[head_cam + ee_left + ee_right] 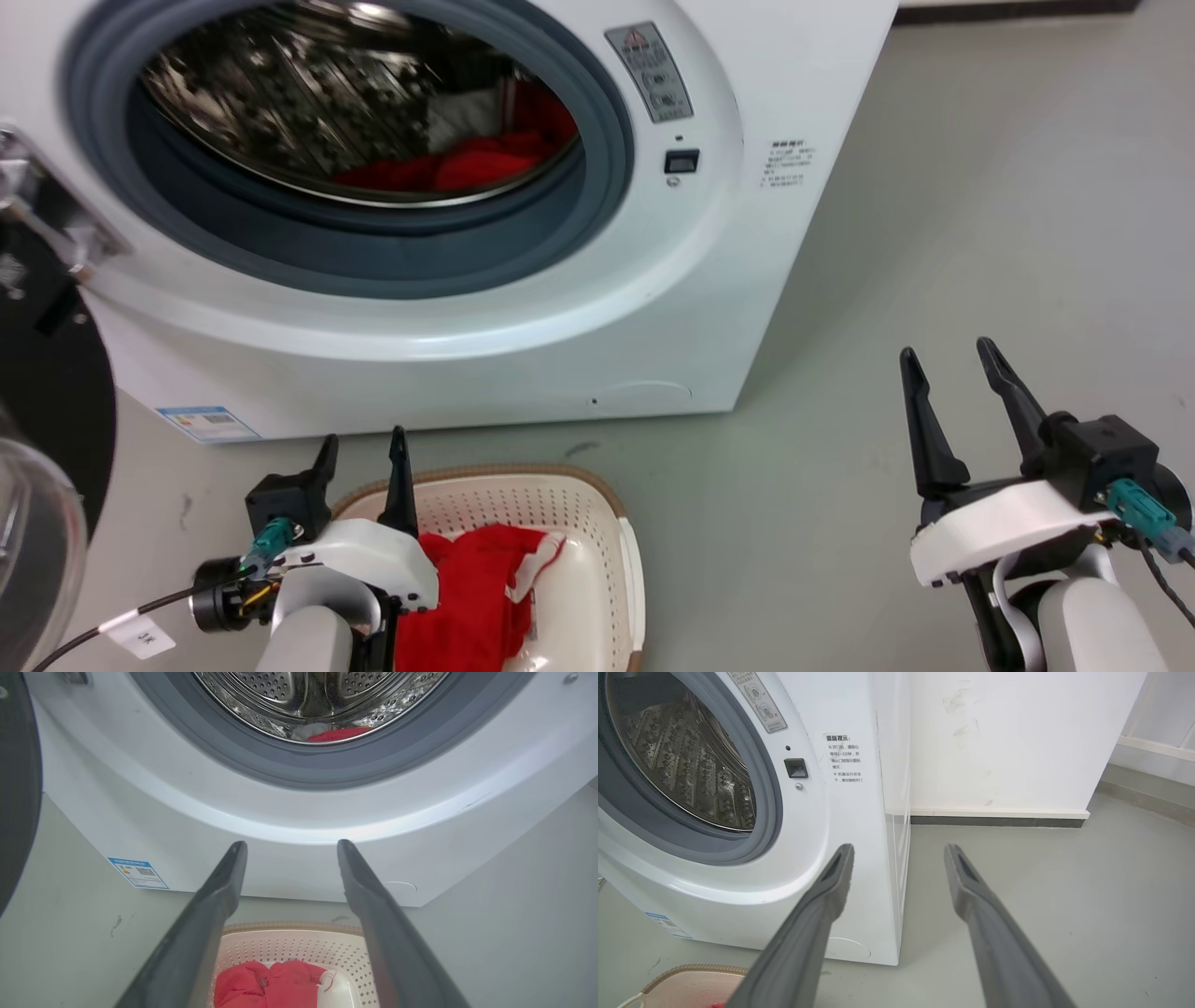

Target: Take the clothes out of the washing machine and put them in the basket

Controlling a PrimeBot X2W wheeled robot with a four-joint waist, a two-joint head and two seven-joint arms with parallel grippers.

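Note:
The white washing machine (653,308) stands open, its steel drum (308,93) ringed in grey rubber. Red clothes (467,168) lie at the drum's bottom right, beside a pale piece; they also peek over the drum lip as red clothes (338,734). More red clothes (467,597) rest in the cream basket (597,523) on the floor before the machine. My left gripper (364,448) hovers open over the basket's left rim, holding nothing. My right gripper (952,359) stands open and empty over bare floor to the machine's right. In the wrist views my left gripper (290,845) and right gripper (899,849) show spread fingers.
The round black-framed glass door (37,448) hangs open at the far left, close to my left arm. Grey floor (980,187) stretches to the right of the machine. A white wall with a baseboard (999,816) stands behind the machine.

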